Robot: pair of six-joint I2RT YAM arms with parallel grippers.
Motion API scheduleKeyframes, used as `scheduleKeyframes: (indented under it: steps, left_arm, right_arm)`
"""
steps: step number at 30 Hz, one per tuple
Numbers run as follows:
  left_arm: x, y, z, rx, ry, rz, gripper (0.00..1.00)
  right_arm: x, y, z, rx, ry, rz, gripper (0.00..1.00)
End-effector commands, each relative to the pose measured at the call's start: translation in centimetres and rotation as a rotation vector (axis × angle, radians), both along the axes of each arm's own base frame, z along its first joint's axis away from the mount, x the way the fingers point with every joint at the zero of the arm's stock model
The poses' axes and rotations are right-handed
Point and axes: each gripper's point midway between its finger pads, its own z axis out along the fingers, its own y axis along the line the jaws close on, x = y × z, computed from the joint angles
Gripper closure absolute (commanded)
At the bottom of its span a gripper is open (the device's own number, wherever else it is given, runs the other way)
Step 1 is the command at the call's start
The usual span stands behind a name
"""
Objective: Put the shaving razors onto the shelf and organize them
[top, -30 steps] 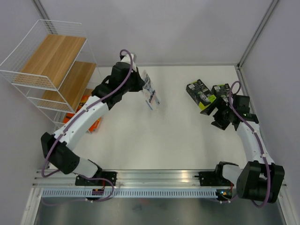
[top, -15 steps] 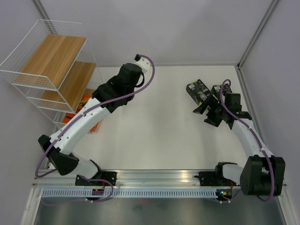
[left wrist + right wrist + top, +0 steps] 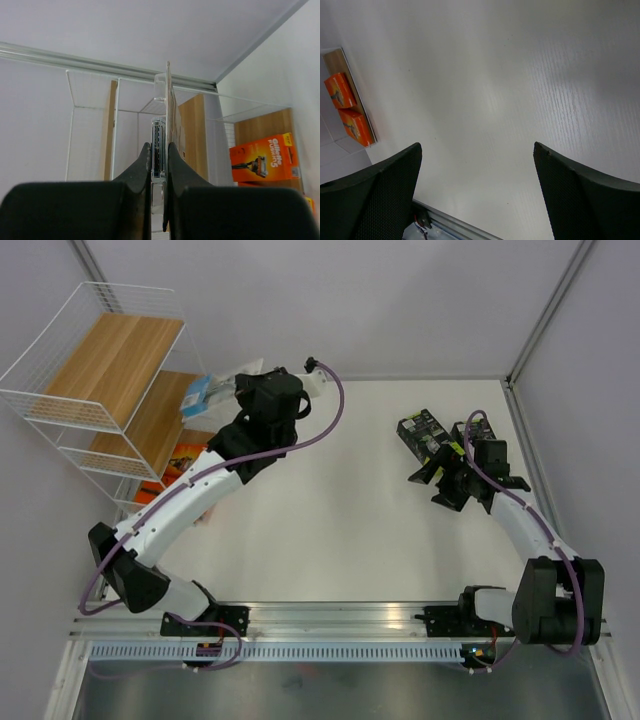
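- The left pincer (image 3: pixel 159 150) is closed on the flat white-blue razor pack (image 3: pixel 168 107). Its two fingers press the lower part of the pack from both sides.
- In the left wrist view the pack is seen edge-on and stands upright between the fingers, with its top well above them.
- From the top camera, the pack is at the right side of the shelf (image 3: pixel 115 360), beside the upper and middle wood boards. I cannot tell if it touches a board or the wire.
- The two orange razor boxes (image 3: pixel 347 107) lie side by side on the lowest board of the shelf. The left arm hides part of them from above.
- The two black razor boxes (image 3: pixel 422 438) with lime-green parts lie next to each other on the desk (image 3: pixel 340 530), at its far right and well apart from the shelf.
- The right pincer (image 3: pixel 477 170) is wide open and holds nothing. It hangs over the bare desk just beside the black boxes, on their near side.
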Motion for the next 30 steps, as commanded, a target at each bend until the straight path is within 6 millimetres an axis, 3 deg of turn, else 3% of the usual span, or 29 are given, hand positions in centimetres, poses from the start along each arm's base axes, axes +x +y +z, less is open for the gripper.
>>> scheduleKeyframes:
  steps: [1,8,16,18,22,30]
  left_arm:
    - [-0.2,3.2,2.1,0.095,-0.038,0.103,0.98]
    - [0.5,9.1,-1.2,0.156,0.039,0.199,0.98]
    - [2.0,10.3,-3.4,0.15,0.075,0.248,0.95]
    - [2.2,10.4,-3.9,0.131,0.075,0.252,0.94]
    - [2.1,11.9,-6.8,0.178,0.142,0.278,0.94]
    - [3.2,16.5,-5.0,0.143,0.064,0.581,0.91]
  right_arm:
    - [0.9,0.6,0.5,0.024,-0.04,0.011,0.02]
    - [1.3,1.0,-0.2,0.033,-0.024,0.039,0.02]
    - [2.1,1.7,-0.7,0.059,-0.017,0.037,0.02]
    - [2.0,2.7,-0.6,0.066,-0.022,0.063,0.02]
    - [2.1,3.5,-0.7,0.07,-0.027,0.092,0.02]
    - [2.8,4.6,-1.2,0.095,-0.002,0.132,0.02]
